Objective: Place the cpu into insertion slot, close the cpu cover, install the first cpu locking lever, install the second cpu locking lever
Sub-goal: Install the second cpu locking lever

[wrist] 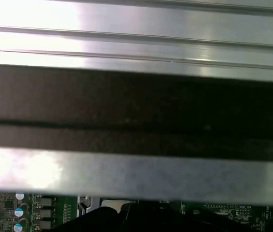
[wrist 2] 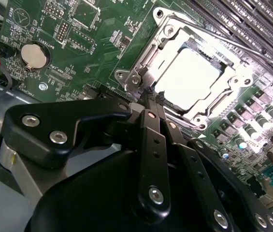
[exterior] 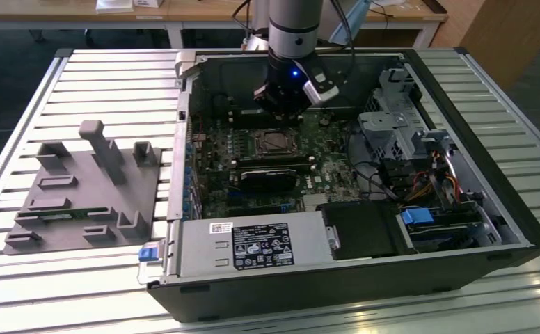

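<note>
- The black two-fingered gripper (exterior: 284,111) on the grey robot arm (exterior: 294,24) hangs inside the open black computer case (exterior: 493,174), over the far part of the green motherboard (exterior: 216,149).
- In the second wrist view the gripper (wrist 2: 149,96) has its slim black fingers (wrist 2: 151,140) drawn together with no gap showing — nothing is held between them. The tips sit at the edge of the socket, beside a bright metal corner bracket (wrist 2: 131,77).
- The small flat square cpu with its dull silver top (wrist 2: 187,79) lies in the black-framed square insertion slot (wrist 2: 163,104), glaring white under the light.
- The thin silver metal cpu cover (wrist 2: 175,41) lies flat around the chip, which shows through its central window.
- In the exterior view the insertion slot (exterior: 275,141) lies just in front of the gripper, with a long black rectangular block (exterior: 270,179) nearer the camera.
- A round silver coin battery (wrist 2: 33,55) sits on the board, well apart from the socket.
- A grey moulded fixture tray (exterior: 84,191) rests on the slatted metal table (exterior: 103,76), at the exterior view's left of the case.
</note>
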Motion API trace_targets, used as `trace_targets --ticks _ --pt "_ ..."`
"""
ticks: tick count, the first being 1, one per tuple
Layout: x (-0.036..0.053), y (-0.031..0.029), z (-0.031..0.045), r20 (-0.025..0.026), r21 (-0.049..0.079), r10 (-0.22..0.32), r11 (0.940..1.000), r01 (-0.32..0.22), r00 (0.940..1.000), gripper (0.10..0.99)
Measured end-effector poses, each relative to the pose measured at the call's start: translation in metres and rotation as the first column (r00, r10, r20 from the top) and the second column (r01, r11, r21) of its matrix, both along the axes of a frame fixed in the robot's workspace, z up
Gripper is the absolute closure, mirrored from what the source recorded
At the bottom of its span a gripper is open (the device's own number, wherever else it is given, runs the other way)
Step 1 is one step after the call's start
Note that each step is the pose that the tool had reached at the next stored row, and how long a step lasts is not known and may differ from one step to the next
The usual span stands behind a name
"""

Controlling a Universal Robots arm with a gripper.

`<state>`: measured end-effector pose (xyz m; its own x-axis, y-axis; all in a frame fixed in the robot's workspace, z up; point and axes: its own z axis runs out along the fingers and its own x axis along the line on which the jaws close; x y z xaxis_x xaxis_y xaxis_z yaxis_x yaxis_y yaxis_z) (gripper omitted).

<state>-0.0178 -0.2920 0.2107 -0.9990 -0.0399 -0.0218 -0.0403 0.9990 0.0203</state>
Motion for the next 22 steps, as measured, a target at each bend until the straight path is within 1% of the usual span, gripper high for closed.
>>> trace_targets --ticks 6,8,10,12,19,20,22 --pt "-0.0006 -0.002 0.0003 -0.0001 0.0 0.0 1.0 0.0 1.0 0.98" --pt "-0.0006 -0.0022 0.0015 0.0 0.0 0.0 1.0 0.0 1.0 0.98" --pt "-0.0006 -0.0023 0.0044 0.0 0.001 0.0 1.0 0.0 1.0 0.98" --pt "-0.0006 -0.0023 0.0101 0.0001 0.003 0.0 1.0 0.0 1.0 0.98" --pt "-0.0006 -0.0023 0.041 0.0 0.003 0.0 1.0 0.0 1.0 0.98" --pt "-0.0006 -0.0023 0.0435 0.0 0.003 0.0 1.0 0.0 1.0 0.98" --pt "-0.0006 -0.0035 0.0438 0.0 0.003 -0.002 1.0 0.002 1.0 0.98"
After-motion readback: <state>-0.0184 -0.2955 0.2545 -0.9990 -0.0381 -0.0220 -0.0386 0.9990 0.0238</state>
